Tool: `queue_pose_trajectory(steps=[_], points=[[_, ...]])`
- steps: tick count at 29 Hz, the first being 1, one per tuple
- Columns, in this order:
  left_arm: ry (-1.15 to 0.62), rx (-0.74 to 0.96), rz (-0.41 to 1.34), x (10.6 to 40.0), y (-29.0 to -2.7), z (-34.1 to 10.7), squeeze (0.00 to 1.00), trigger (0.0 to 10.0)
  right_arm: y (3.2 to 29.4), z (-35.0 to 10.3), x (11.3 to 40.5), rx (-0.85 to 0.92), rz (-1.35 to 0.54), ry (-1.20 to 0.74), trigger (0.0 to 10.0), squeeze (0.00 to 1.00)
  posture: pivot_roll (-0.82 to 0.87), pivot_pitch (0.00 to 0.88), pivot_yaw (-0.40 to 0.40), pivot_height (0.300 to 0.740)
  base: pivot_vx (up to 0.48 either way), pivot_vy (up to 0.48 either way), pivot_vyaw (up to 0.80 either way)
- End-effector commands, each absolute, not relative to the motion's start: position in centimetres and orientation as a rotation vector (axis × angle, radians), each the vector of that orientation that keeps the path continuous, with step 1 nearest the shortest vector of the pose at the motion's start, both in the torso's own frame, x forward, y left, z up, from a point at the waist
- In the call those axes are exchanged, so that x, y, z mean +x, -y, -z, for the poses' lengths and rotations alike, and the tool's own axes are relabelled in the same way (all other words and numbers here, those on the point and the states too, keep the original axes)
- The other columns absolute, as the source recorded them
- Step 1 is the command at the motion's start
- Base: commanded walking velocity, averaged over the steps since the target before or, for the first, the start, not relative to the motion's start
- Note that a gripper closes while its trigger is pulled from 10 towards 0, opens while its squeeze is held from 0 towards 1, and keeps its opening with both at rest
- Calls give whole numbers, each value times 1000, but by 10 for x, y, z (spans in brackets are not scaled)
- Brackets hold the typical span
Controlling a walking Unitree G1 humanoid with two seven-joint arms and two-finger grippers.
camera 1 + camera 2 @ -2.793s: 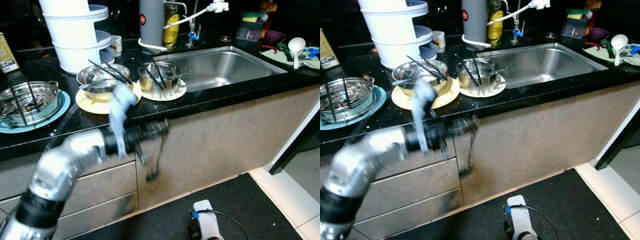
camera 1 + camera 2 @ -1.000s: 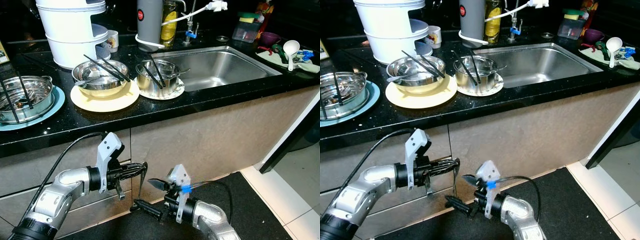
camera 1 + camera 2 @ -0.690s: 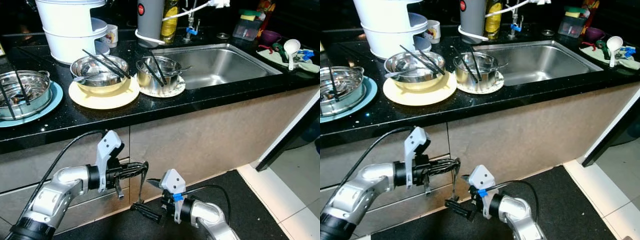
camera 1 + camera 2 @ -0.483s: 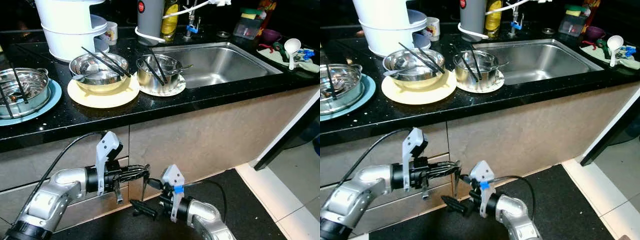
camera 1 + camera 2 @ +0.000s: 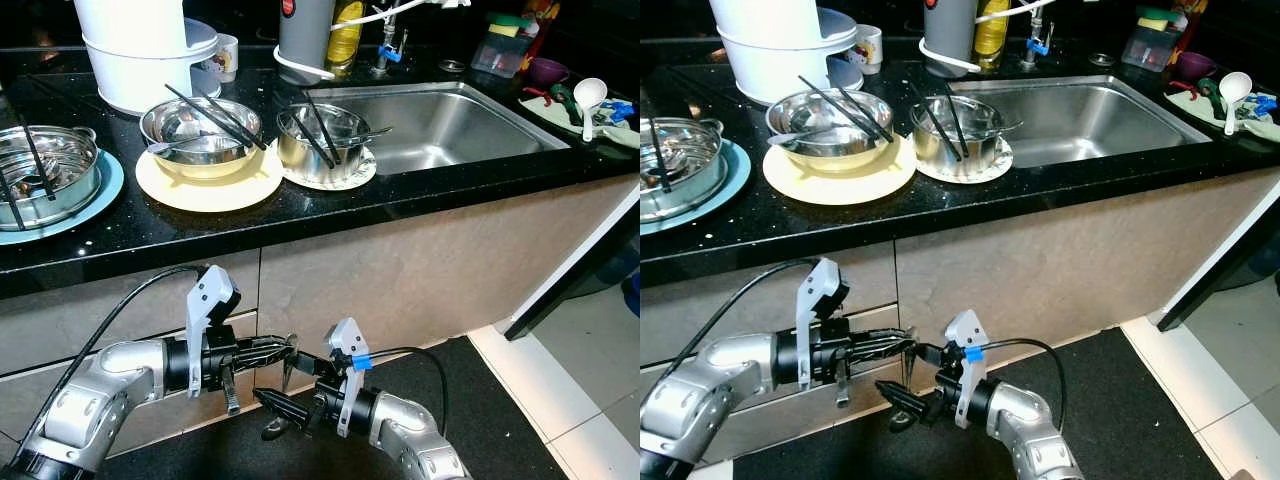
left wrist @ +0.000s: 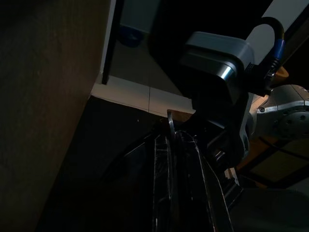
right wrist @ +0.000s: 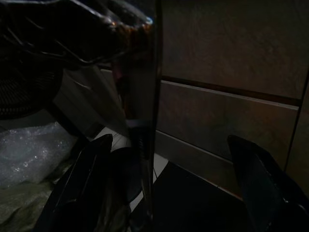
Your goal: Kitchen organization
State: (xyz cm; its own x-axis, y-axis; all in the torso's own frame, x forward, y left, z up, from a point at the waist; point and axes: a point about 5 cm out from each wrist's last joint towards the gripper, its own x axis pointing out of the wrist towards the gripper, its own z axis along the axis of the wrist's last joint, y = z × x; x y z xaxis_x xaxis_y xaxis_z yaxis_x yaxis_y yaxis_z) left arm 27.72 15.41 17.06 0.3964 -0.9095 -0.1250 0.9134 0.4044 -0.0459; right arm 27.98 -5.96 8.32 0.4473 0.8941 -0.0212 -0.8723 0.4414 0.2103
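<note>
Left eye view: the left end effector hangs below the table, pinching a metal spoon that points down in front of the cabinet; the right end effector sits just beside it, fingers spread wide around the spoon.

Left wrist view: the fingers clamp the thin handle (very dark).

Right wrist view: the spoon stands between the wide-apart fingers.

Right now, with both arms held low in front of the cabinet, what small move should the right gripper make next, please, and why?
Probably close the right gripper on the metal utensil: it hangs from the left gripper, and the right fingers stand open on either side of its handle.
</note>
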Motion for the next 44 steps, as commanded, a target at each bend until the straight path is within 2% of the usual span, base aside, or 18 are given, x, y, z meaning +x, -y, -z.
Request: queue_pose_trajectory(steps=[1, 2, 3, 4, 5, 6, 18, 33, 34, 35, 36, 40, 41, 44], points=[[-146, 32, 1164, 275, -157, -171, 0, 0, 63, -81, 278, 188, -1099, -148, 9490, 0, -102, 192, -109, 740, 0, 0, 0], [-147, 36, 1164, 276, -156, -171, 0, 0, 64, -80, 277, 196, -1101, -149, 3608, 0, -101, 188, -104, 740, 0, 0, 0], [-147, 38, 1165, 277, -156, -171, 0, 0, 65, -80, 276, 200, -1102, -150, 3608, 0, -102, 185, -101, 740, 0, 0, 0], [-146, 39, 1164, 277, -156, -171, 0, 0, 65, -80, 276, 202, -1103, -150, 1137, 0, -102, 185, -101, 740, 0, 0, 0], [-146, 39, 1164, 277, -155, -171, 0, 0, 65, -80, 276, 204, -1104, -150, 1137, 0, -102, 185, -101, 740, 0, 0, 0], [-143, 44, 1164, 279, -155, -171, 0, 0, 66, -80, 275, 206, -1107, -152, 0, 0, -100, 182, -98, 740, 0, 0, 0], [-122, 66, 1173, 295, -148, -177, 0, 0, 71, -78, 274, 266, -1098, -171, 0, 0, -76, 151, -38, 740, 0, 0, 0], [-126, 62, 1166, 301, -142, -173, 0, 0, 66, -85, 278, 323, -1088, -145, 0, 0, -78, 147, -21, 740, 0, 0, 0], [-109, 68, 1121, 306, -143, -172, 24, 1843, 67, -86, 278, 325, -1085, -140, 0, 0, -78, 147, -21, 740, 0, 0, 0], [-105, 68, 1111, 306, -143, -172, 24, 1843, 67, -87, 278, 326, -1085, -139, 0, 0, -78, 147, -21, 740, 0, 0, 0], [-102, 54, 1107, 307, -143, -173, 1000, 10000, 68, -87, 279, 324, -1084, -138, 0, 0, -84, 139, -23, 740, 0, 0, 0], [-104, 62, 1100, 308, -144, -172, 1000, 10000, 70, -87, 279, 317, -1083, -139, 0, 0, -85, 134, -26, 740, 0, 0, 0], [-108, 77, 1093, 308, -146, -172, 31, 10000, 71, -86, 279, 304, -1087, -144, 0, 0, -85, 130, -27, 740, 0, 0, 0], [-106, 83, 1089, 309, -147, -172, 0, 10000, 72, -85, 279, 291, -1090, -150, 0, 0, -83, 127, -27, 740, 0, 0, 0]])
